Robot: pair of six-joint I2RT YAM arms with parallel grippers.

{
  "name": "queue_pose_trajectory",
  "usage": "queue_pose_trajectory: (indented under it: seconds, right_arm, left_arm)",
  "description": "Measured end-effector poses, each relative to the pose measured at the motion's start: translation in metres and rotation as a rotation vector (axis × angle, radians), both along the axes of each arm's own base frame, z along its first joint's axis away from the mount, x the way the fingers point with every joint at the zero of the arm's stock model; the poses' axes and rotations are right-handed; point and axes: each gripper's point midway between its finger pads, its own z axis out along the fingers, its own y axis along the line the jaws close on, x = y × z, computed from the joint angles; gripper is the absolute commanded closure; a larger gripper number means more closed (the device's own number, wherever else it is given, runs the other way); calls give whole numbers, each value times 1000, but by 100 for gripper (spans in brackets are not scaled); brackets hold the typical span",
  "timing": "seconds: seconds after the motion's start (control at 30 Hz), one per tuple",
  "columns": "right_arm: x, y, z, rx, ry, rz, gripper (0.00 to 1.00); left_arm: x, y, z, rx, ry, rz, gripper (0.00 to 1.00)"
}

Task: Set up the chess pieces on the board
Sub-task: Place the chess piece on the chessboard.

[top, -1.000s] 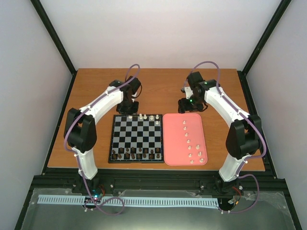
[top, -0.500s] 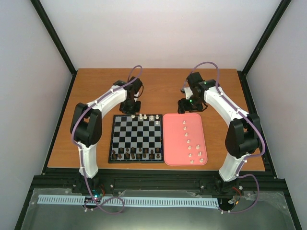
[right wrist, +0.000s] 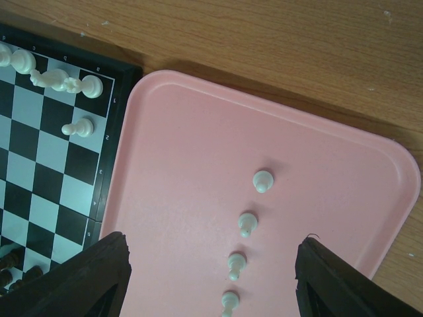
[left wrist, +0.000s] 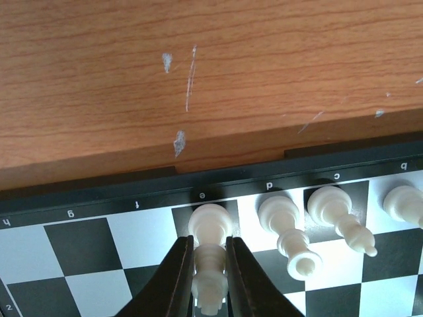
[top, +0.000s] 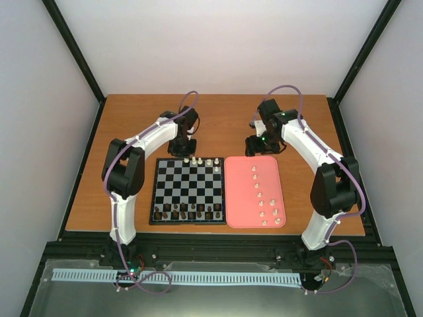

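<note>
1. Left end effector is clenched on a white chess piece, which seems seated on the board's back-row e square.
2. An uneven release could tip it into the d-file neighbour just beside.
3. Right end effector hangs spread and empty above the pink tray.

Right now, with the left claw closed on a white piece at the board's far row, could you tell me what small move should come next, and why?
Probably open the left claw and lift straight up: the white piece it grips seems to stand on the board, on its e square, beside neighbouring pieces.
</note>
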Motion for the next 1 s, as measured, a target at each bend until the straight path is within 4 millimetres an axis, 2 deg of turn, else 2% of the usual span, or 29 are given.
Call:
queue_pose_trajectory:
  seconds: [0.5, 1.0]
  right_arm:
    - [-1, 2, 0, 13, 5, 5, 32]
    - [-1, 3, 0, 18, 7, 10, 32]
  left_arm:
    - [1, 0, -6, 13, 20, -1, 95]
    - [1, 3, -4, 31, 22, -12, 81]
